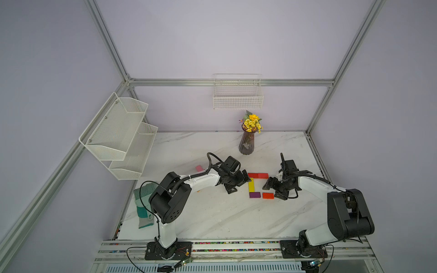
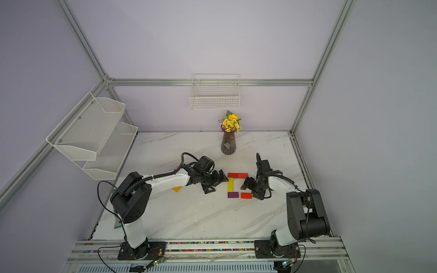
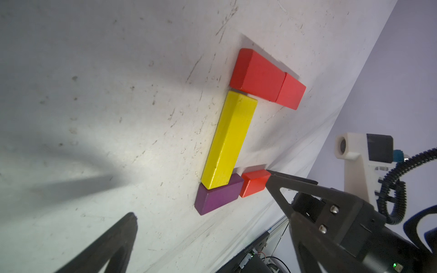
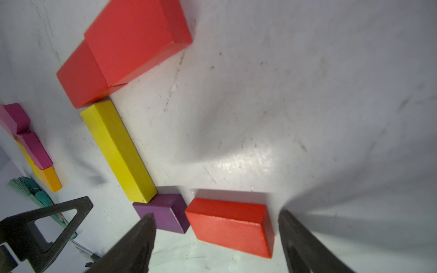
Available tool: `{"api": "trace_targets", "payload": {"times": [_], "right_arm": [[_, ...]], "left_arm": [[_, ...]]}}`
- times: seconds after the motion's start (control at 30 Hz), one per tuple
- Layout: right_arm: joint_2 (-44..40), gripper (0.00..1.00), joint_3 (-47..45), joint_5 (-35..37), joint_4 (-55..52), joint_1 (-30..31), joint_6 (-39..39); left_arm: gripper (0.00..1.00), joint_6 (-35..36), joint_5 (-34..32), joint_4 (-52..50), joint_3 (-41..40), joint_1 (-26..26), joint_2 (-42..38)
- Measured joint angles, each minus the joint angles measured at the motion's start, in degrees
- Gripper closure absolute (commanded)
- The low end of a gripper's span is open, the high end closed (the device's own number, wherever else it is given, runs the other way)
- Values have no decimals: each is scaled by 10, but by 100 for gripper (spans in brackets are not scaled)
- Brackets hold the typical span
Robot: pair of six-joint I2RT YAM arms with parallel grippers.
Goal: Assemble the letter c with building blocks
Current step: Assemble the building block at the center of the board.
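Several building blocks lie together mid-table in both top views. Two red blocks [image 1: 258, 175] lie end to end, and a long yellow block [image 1: 251, 184] runs from them down to a purple block [image 1: 255, 195]. An orange-red block [image 1: 268, 195] lies beside the purple one with a thin gap. My right gripper [image 4: 216, 216] is open, its fingers standing either side of the orange-red block [image 4: 230, 225] without touching it. My left gripper [image 1: 239, 183] hangs wide open and empty, just left of the yellow block. Spare magenta blocks [image 4: 35, 149] and an orange block [image 4: 49, 178] lie further left.
A dark vase of yellow flowers [image 1: 247, 143] stands behind the blocks. A teal glove [image 1: 143, 208] lies at the table's left edge. A pink block [image 1: 199, 168] rests behind the left arm. A wire basket [image 1: 237, 99] and a mesh shelf [image 1: 118, 137] hang on the walls.
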Motion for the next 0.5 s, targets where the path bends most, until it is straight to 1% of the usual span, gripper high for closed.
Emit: {"api": "trace_targets", "payload": {"times": [0.5], "right_arm": [[0,19,2,2,-17,5,-15]], "left_arm": [[0,-8,3,4,7,-2,9]]}}
